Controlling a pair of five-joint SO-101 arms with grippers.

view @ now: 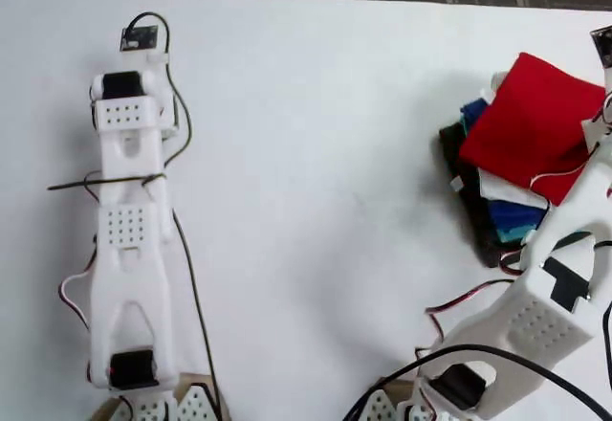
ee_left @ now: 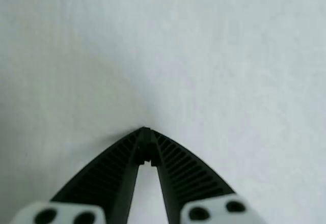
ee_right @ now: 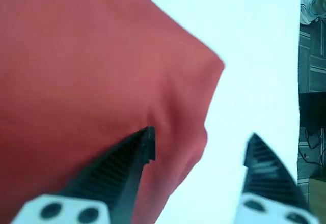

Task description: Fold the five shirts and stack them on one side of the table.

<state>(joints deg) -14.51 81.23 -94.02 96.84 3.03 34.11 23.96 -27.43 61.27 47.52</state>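
High view: stack of shirts (view: 507,187) at 3 o'clock on the surface (view: 316,153), red shirt (view: 531,115) on top, right arm (view: 535,316) in from 5 o'clock overlapping it, left arm (view: 129,239) stretched along the 9 o'clock side. Left wrist view: left hand (ee_left: 145,132) fingers together, tips touching, over bare surface. Right wrist view: right hand (ee_right: 201,137) fingers apart, one tip on the red shirt near its edge, the other over bare surface.

top shirt (view: 534,115) red | shirts below (view: 516,215) white, blue, teal, black | table (view: 316,153) white
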